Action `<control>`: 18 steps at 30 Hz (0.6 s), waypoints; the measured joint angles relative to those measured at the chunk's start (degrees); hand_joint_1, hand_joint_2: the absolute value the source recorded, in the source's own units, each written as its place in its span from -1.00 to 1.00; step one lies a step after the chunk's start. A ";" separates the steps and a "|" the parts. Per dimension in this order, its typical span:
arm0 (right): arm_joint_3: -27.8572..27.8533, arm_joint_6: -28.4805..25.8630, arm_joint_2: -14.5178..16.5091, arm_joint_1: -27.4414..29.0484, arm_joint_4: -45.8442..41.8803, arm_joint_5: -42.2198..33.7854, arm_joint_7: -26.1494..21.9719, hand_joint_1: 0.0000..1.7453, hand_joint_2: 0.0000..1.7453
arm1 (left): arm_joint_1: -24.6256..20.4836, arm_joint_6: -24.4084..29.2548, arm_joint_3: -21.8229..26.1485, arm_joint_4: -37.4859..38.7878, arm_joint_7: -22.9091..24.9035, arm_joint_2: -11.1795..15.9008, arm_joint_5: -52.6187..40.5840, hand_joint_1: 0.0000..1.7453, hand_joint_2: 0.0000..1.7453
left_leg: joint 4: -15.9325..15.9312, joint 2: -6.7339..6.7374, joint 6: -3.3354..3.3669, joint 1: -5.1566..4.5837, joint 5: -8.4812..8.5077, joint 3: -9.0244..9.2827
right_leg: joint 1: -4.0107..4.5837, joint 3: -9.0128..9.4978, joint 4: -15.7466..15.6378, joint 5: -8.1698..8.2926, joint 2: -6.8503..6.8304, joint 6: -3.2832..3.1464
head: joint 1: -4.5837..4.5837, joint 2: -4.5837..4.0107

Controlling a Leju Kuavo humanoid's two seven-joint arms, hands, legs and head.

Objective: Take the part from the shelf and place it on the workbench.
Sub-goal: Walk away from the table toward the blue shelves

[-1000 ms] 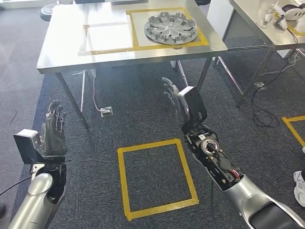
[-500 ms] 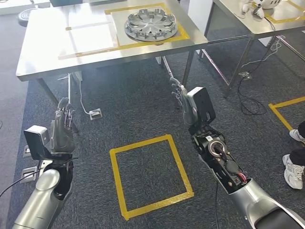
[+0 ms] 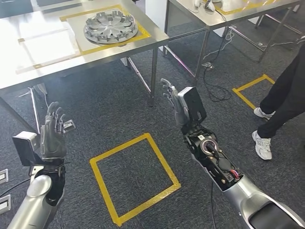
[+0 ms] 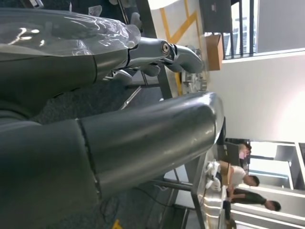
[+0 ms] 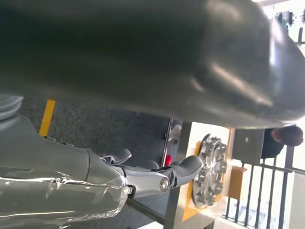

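Left hand point(image 3: 53, 136) is up at the robot's left side, fingers spread and loosely extended, nothing in it. Right hand point(image 3: 175, 102) is raised too, out over the dark carpet point(image 3: 118, 109), fingers apart, released and holding nothing. Both palms hang well short of the worktop point(image 3: 54, 57).

There is the part point(image 3: 110, 26), a round silver wheel cover with ribbed spokes, lying flat on the steel worktop, far side from the robot, toward its right end. It sits inside a rectangle of yellow tape point(image 3: 144, 33) marked on the surface, on a pale sheet within that frame. The right wrist view catches it as well, the part point(image 5: 210, 169) seen edge-on past the thumb and fingers of that hand point(image 5: 154, 179), with the yellow tape under it. Neither hand touches it.

On the floor between the two arms lies a yellow tape square point(image 3: 135, 179), and a second taped outline point(image 3: 251, 88) lies off to the right. A person's dark trouser legs and white shoes point(image 3: 262, 143) stand at the right edge, just beside that second outline. A second metal table point(image 3: 216, 16) stands beyond, with cables point(image 3: 216, 88) trailing on the carpet beneath it.

In the left wrist view, the left hand point(image 4: 107, 119) looms large and grey, and people sit at a desk point(image 4: 248, 183) in the background.
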 joint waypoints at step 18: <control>0.21 -0.10 0.05 -0.01 -0.13 -0.11 -0.04 -1.00 -1.00 | -0.06 -0.30 -0.03 -0.10 -0.36 0.10 -0.07 -1.00 -1.00 | 10.25 2.50 -1.69 -0.60 -6.48 -3.90 | 0.45 1.87 -1.40 0.33 -5.73 -2.64 | 1.46 0.00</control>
